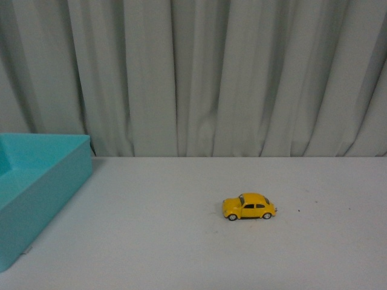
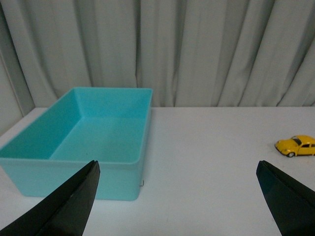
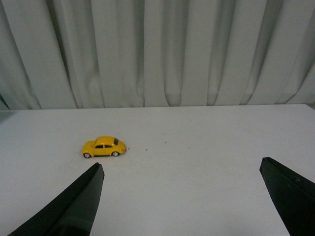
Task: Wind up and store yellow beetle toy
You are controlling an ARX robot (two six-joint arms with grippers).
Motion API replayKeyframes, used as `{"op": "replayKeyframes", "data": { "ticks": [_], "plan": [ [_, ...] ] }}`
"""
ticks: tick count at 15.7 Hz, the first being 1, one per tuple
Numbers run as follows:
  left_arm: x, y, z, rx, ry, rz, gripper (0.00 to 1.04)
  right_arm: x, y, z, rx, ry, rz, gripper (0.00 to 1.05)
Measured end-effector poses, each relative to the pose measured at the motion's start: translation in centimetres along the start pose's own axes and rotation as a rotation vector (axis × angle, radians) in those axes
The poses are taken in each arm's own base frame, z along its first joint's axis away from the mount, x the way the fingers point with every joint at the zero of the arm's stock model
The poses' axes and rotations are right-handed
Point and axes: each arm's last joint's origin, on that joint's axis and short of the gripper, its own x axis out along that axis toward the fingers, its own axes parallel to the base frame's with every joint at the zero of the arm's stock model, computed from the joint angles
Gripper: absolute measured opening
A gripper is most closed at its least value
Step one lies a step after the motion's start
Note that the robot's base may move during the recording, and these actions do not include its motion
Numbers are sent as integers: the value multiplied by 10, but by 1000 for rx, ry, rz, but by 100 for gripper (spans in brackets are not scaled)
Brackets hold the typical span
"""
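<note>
White table [image 1: 151,254] carries the yellow beetle toy [image 1: 249,206], upright on its wheels, well apart from the teal box [image 1: 54,175] at the left. The left gripper [image 2: 176,164] and right gripper [image 3: 181,162] gape wide, holding nothing. A pinch on that rounded shell may slip, or the wheels may roll it away — and its winding part is too small to see, the box cut off in the front view

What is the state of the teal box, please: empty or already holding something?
Empty: in the left wrist view the teal box shows a bare floor, and the yellow beetle toy stands outside it on the table.
</note>
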Motion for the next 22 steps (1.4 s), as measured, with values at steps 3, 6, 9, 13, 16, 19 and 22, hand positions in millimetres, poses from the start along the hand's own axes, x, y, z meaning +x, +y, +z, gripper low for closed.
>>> {"op": "replayKeyframes", "data": {
  "ticks": [3, 6, 9, 13, 16, 19, 22],
  "plan": [
    [0, 0, 0, 0, 1, 0, 98, 0, 0, 0, 2, 3, 0, 98],
    [0, 0, 0, 0, 3, 0, 98, 0, 0, 0, 2, 4, 0, 98],
    [0, 0, 0, 0, 2, 0, 98, 0, 0, 0, 2, 4, 0, 98],
    [0, 0, 0, 0, 2, 0, 98, 0, 0, 0, 2, 4, 0, 98],
    [0, 0, 0, 0, 2, 0, 98, 0, 0, 0, 2, 4, 0, 98],
    [0, 0, 0, 0, 2, 0, 98, 0, 0, 0, 2, 4, 0, 98],
    [0, 0, 0, 0, 2, 0, 98, 0, 0, 0, 2, 4, 0, 98]
  ]
}}
